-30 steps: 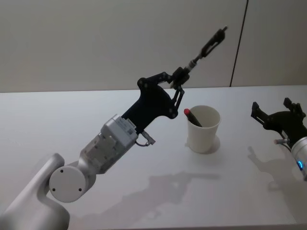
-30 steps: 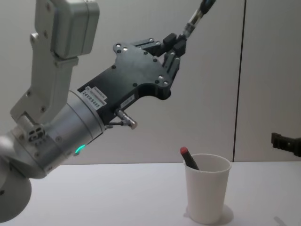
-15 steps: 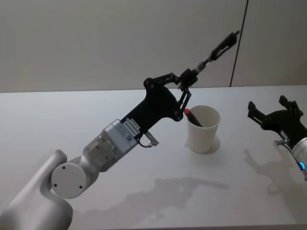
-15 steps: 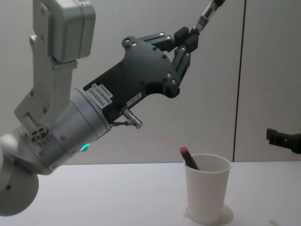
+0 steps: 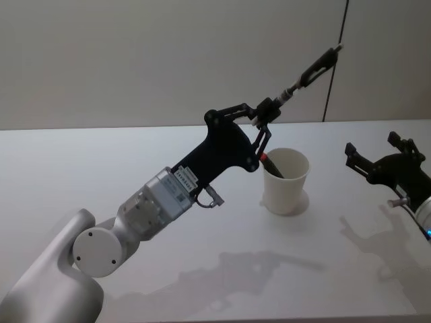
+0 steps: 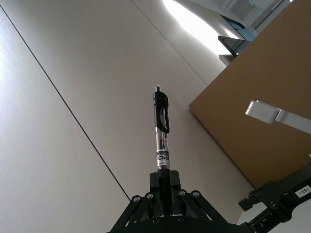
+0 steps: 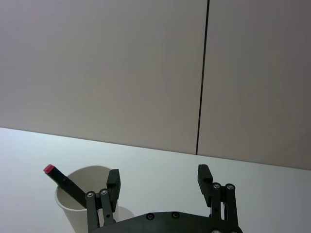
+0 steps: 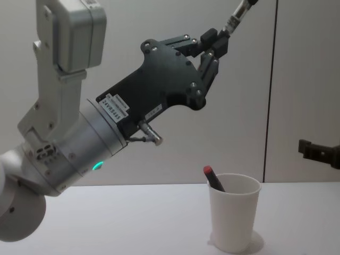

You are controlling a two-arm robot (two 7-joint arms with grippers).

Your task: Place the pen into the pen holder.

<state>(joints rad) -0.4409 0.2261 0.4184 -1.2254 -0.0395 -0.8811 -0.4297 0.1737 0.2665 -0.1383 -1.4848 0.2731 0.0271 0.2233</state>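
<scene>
Pinching black pen (image 5: 308, 69) in left claw (image 5: 264, 111), high above paper cup (image 5: 286, 188) on bench (image 5: 101, 168); holding right claw (image 7: 159, 175) spread, near cup.

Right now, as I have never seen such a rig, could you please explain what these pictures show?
This is a two-armed robot at a white table. One picture looks down from its head, one looks across from its chest, one comes from each wrist. On the table stands a white paper cup, the pen holder, with a red-capped pen leaning inside. The left gripper, raised above the cup, is shut on a black click pen pointing upward. The right gripper hovers open to the cup's right, holding nothing.
</scene>
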